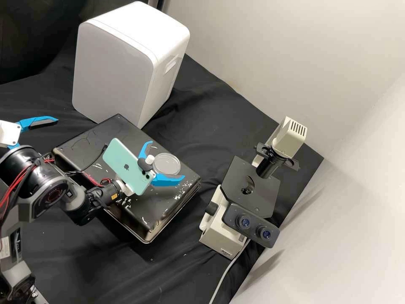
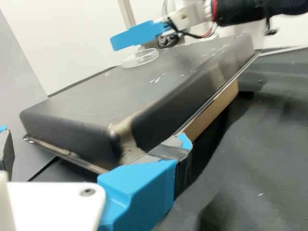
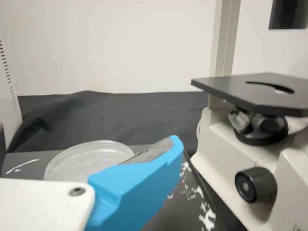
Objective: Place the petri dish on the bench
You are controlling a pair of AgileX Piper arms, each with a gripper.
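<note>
The clear petri dish (image 1: 167, 164) lies flat on a black glossy case (image 1: 84, 145) that sits raised on the black-clothed bench (image 1: 202, 105). My right gripper (image 1: 167, 159) is open, one blue finger on each side of the dish at its level; I cannot tell whether they touch it. In the right wrist view the dish (image 3: 89, 156) sits just behind one blue finger (image 3: 139, 178). My left gripper (image 1: 29, 131) is open at the far left, off the case's end. From there the dish (image 2: 139, 57) shows at the far end of the case (image 2: 144, 101).
A white boxy appliance (image 1: 126, 59) stands behind the case. A microscope (image 1: 242, 198) stands to the right, its stage (image 3: 260, 94) close to the right gripper. Bare black cloth lies between case and microscope and in front. A mint-green phone (image 1: 126, 166) rides on the right wrist.
</note>
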